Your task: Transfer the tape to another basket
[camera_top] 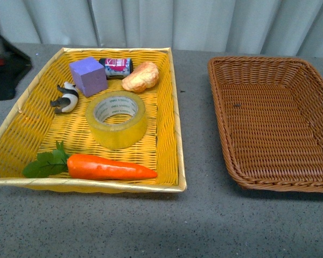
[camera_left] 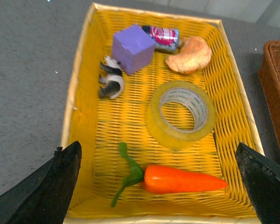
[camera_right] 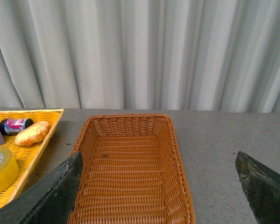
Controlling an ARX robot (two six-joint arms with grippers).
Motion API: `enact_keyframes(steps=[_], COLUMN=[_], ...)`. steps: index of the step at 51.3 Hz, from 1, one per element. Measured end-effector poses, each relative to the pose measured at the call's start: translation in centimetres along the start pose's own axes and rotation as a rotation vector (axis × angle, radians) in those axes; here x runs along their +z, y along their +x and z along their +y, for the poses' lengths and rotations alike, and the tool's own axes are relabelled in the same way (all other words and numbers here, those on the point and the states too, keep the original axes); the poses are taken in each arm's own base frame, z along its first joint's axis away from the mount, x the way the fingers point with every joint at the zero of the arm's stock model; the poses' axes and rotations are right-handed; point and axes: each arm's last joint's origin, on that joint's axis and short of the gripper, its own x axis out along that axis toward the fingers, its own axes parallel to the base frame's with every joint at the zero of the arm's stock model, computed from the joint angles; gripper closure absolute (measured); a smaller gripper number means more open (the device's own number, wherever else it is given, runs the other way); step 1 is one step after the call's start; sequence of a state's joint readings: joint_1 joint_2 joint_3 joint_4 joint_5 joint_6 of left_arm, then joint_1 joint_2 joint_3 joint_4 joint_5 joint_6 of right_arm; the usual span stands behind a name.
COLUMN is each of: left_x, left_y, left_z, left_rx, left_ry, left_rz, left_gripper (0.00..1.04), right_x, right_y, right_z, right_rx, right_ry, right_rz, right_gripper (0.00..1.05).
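The tape (camera_top: 117, 119) is a wide yellowish roll with a white core. It lies flat in the middle of the yellow woven basket (camera_top: 169, 97) on the left. The brown wicker basket (camera_top: 242, 134) stands empty on the right. Only my left gripper shows, in part, in the front view. My left gripper (camera_left: 158, 175) is open above the yellow basket's near end, with the tape (camera_left: 181, 113) beyond it and the carrot (camera_left: 182, 179) between its fingers. My right gripper (camera_right: 158, 179) is open short of the brown basket (camera_right: 130, 163); the tape's edge (camera_right: 1, 170) shows at the left.
In the yellow basket also lie an orange toy carrot (camera_top: 107, 167) at the front, a purple cube (camera_top: 88, 76), a panda figure (camera_top: 66, 98), a small can (camera_top: 116, 67) and a bread roll (camera_top: 141, 77) at the back. The dark object (camera_top: 2, 67) far left is my left gripper. Curtains hang behind the grey table.
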State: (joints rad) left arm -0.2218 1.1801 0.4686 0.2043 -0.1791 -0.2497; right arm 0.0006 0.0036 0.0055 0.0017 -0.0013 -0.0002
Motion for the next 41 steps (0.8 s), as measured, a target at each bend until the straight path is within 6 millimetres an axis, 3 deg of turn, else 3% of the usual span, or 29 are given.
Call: enact_keyframes(steps=[9,14,18,26,41], left_x=[2.3,1.8,0.6,-0.2,-1.3], left_y=[7.1,10.6,13.2,15.3,17.4], left_z=[-2.7,-4.2,-4.0,-3.3,-3.6], left_rx=[0.022,-0.001,0.064,0.116,0.155], left_ry=[-0.013,0.026,0.013,-0.045,-0.085], left_rz=[0.137,0.211,0.288,0.373,0.446], left_gripper=[0.06,0.06,0.06,0.06,0.06], right_x=[0.0,0.0,0.0,0.0,0.0], right_y=[0.0,0.0,0.0,0.0,0.0], right_z=[0.0,0.0,0.0,0.0,0.0], right_rx=[0.000,0.000,0.000,0.000,0.000], right_ry=[0.000,0.000,0.000,0.000,0.000], right_rz=[0.000,0.000,0.000,0.000,0.000], right_gripper=[0.09,0.09,0.09,0.09,0.09])
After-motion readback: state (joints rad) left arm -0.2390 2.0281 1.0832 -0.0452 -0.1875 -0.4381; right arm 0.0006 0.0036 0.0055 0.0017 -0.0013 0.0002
